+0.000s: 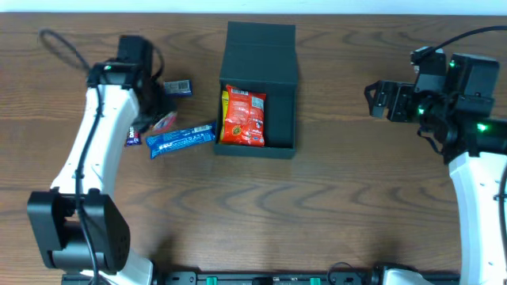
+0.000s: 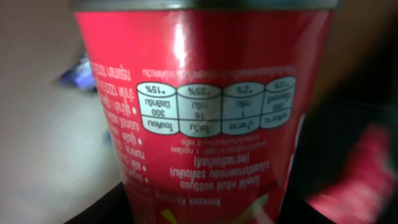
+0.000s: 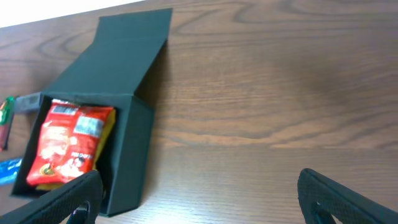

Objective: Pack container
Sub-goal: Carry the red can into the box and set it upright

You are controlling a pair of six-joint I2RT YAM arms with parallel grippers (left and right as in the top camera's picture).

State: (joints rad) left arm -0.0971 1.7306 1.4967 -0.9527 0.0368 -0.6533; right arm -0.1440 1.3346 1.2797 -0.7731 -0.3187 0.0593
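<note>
The dark teal-grey container stands open at the table's middle, its flap lid laid back. A red-orange snack packet lies inside it. Both also show in the right wrist view: the container and the packet. My left gripper is left of the container, shut on a red snack can that fills the left wrist view; dark fingers flank its lower end. My right gripper is open and empty, well right of the container, fingers wide apart.
A blue bar packet lies just left of the container. A small dark blue packet sits above it, and a purple packet lies beside my left arm. Bare wood lies between the container and the right gripper.
</note>
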